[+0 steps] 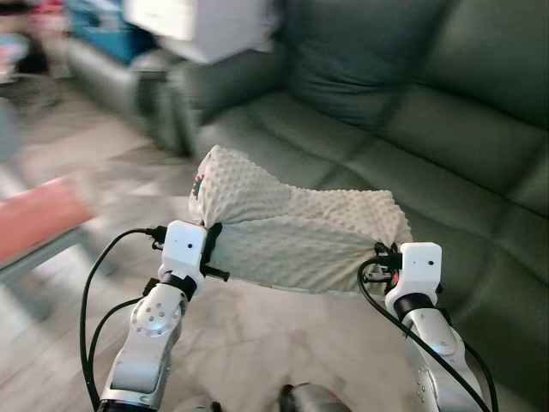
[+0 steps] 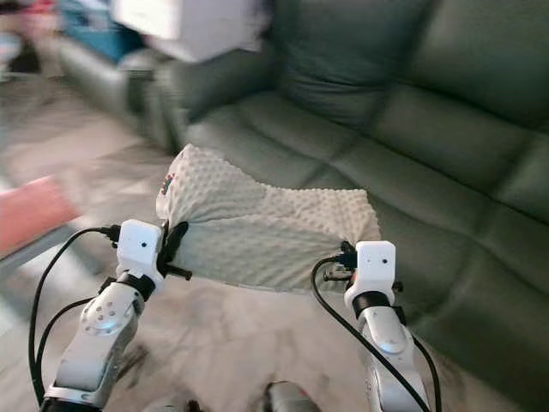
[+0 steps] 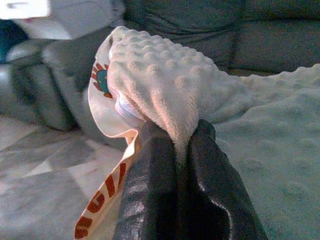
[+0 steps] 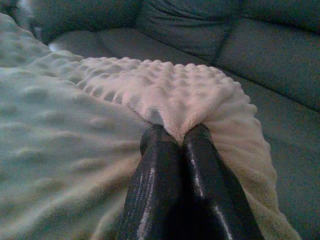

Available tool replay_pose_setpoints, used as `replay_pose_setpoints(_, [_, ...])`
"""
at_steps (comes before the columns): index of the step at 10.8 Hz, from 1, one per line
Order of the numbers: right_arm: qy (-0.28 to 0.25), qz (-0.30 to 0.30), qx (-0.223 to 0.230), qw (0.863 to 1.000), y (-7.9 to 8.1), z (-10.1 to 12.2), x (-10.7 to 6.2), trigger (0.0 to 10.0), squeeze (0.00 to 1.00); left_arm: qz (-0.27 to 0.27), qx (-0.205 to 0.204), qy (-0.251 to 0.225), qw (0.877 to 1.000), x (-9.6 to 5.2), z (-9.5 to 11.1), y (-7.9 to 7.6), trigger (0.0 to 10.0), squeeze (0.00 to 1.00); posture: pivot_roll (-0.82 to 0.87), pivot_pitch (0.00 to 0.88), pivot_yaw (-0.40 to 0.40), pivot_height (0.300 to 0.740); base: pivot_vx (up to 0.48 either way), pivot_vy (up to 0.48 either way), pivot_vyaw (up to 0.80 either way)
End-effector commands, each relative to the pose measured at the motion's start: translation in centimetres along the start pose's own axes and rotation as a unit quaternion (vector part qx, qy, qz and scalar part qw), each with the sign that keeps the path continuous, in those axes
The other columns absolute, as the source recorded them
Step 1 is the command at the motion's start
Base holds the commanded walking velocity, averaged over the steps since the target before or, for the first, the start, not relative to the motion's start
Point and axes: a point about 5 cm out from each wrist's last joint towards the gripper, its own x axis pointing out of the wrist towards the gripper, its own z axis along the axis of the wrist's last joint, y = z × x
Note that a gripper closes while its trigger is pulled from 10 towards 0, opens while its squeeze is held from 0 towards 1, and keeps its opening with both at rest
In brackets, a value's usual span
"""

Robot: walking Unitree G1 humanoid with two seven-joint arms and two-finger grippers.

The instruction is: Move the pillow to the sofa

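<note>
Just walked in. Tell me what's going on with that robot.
The robot is carrying a cream dotted pillow between its two arms, in front of a dark green sofa. The left gripper is shut on one end of the pillow and the right gripper is shut on the other, pinching the fabric. The pillow hangs in the air above the floor, near the sofa's front edge, not yet set down on the seat.

Both pincers, left pincer (image 1: 212, 251) and right pincer (image 1: 383, 257), hold the pillow (image 1: 292, 232) before the sofa (image 1: 412, 129).
</note>
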Motion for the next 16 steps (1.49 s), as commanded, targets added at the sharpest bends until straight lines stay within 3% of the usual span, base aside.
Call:
replay_pose_setpoints(1, [-0.019,-0.001,0.002,1.0,-0.1,0.8,0.1,10.0,0.0,-0.007,0.001,-0.021,1.0,0.2,0.9,0.0,10.0,0.0,-0.04,0.048,-0.029,0.74,0.0,0.0,-0.8])
replay_pose_setpoints(6, [-0.024,0.002,0.006,1.0,0.0,0.9,0.0,10.0,0.0,-0.032,-0.009,-0.028,0.999,0.3,1.1,-0.6,10.0,0.0,-0.04,0.048,-0.025,0.74,0.0,0.0,-0.64])
replay_pose_setpoints(16, [-0.025,0.006,0.005,1.0,0.0,1.0,0.1,10.0,0.0,-0.049,-0.015,-0.027,0.998,0.3,1.0,-1.2,10.0,0.0,-0.04,0.047,-0.027,0.74,0.267,0.0,-0.8])
